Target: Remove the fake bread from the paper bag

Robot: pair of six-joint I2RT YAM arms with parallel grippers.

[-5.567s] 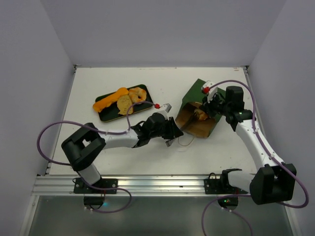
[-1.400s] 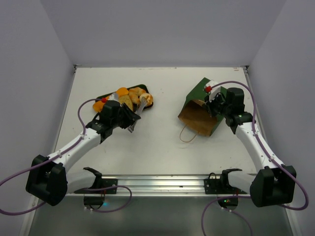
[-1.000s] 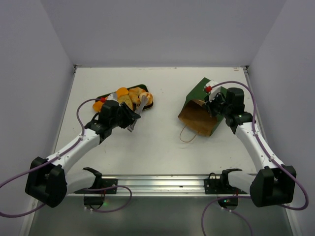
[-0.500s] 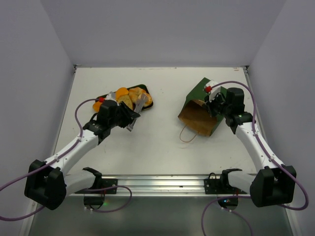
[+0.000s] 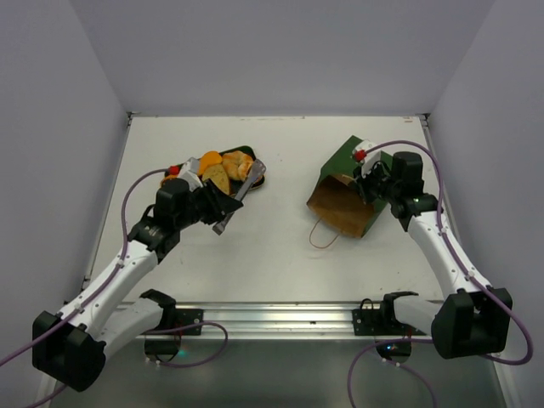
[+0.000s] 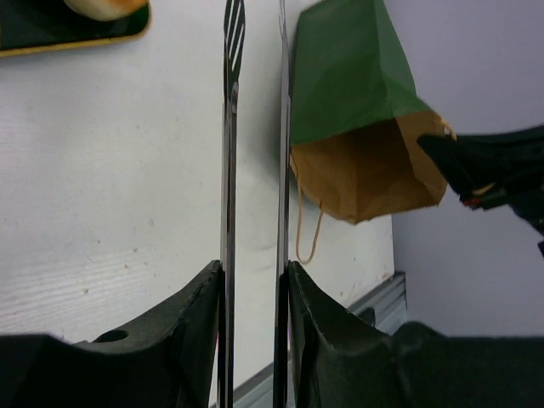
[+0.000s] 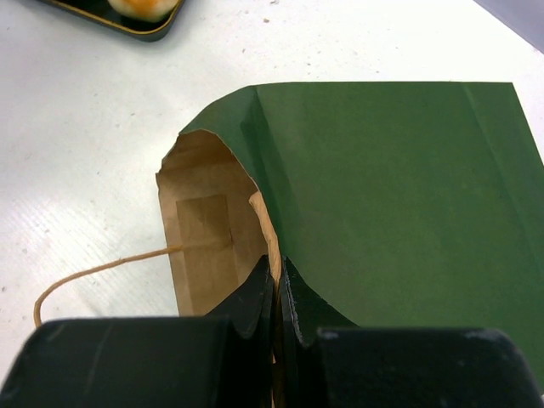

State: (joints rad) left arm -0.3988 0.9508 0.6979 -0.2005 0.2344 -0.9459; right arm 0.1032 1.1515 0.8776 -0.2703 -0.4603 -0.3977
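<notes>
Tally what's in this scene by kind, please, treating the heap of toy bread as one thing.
2 robot arms: left arm, right arm
1 paper bag
1 tray
1 heap of toy bread, its pieces too bunched to count
1 pair of tongs
Total: 6

Bright, diffuse overhead light; shadows soft, faint; white table (image 5: 280, 246) mildly washed out; wrist-view foregrounds dark, blurred.
</notes>
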